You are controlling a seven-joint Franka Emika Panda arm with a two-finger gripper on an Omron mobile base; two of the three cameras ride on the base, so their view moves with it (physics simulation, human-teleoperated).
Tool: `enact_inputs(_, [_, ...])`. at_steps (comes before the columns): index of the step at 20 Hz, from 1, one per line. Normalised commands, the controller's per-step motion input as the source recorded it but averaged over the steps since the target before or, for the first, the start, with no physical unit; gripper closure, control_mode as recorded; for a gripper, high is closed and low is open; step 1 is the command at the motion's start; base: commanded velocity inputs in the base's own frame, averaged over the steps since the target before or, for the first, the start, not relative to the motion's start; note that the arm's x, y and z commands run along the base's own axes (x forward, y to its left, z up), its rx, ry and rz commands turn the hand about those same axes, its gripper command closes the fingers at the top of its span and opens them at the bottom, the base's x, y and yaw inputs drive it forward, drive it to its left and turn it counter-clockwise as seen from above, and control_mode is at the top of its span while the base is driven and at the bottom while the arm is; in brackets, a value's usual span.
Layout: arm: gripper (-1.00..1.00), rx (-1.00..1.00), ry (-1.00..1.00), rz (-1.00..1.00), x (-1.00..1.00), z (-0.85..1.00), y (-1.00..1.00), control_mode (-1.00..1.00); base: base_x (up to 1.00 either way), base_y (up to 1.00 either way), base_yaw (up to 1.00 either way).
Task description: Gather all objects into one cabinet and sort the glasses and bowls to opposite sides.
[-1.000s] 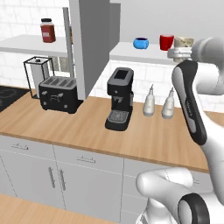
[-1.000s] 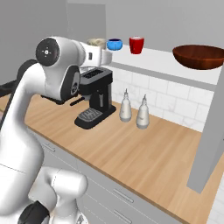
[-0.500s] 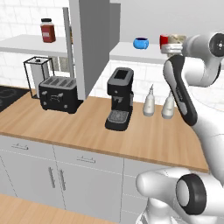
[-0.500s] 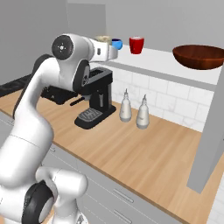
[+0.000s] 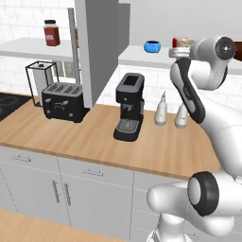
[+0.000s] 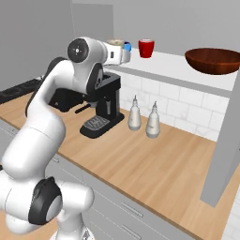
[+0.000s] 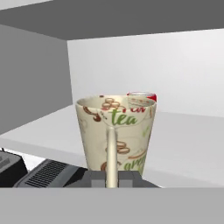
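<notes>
In the left base view the beige cup [image 5: 183,43] is up at the front lip of the cabinet [image 5: 142,56], just right of the blue mug [image 5: 152,46] and in front of the red cup [image 5: 177,40]. It looks to be over the edge rather than well inside, so a release here could tip it down onto the bottles [image 5: 161,109] or the worktop [image 5: 85,137]. In the right base view the beige cup [image 6: 115,43] sits at the wrist, with the blue mug [image 6: 126,46] close behind it, the red cup [image 6: 146,48] a little further along and the bowl [image 6: 213,60] well apart at the far end of the cabinet [image 6: 187,70]. A sideways swing along the shelf would likely knock the mug or the red cup, and a drop would land on the coffee machine [image 6: 101,110]. In the hand view the beige cup [image 7: 116,131] stands upright with its handle facing the camera, and the red cup [image 7: 141,94] peeks over its rim. The fingers [image 7: 97,178] are nearly closed, one on each side of the handle, pinching it. That grip is thin and low, so the cup may swivel or slip if it is moved fast.
</notes>
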Motion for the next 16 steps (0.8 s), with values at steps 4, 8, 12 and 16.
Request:
enact_inputs(4, [1.00,0.00,0.00,0.00,0.30,-0.21,-0.07,-1.00,0.00,0.00,0.00])
enact_inputs(8, [1.00,0.00,-0.06,0.00,0.32,-0.08,0.00,-1.00,0.00,0.00,0.00])
enact_inputs(12, [1.00,0.00,-0.07,0.00,0.39,-0.01,0.00,-1.00,0.00,0.00,0.00])
enact_inputs(16, [1.00,0.00,-0.05,0.00,0.31,-0.05,-0.01,-1.00,0.00,0.00,0.00])
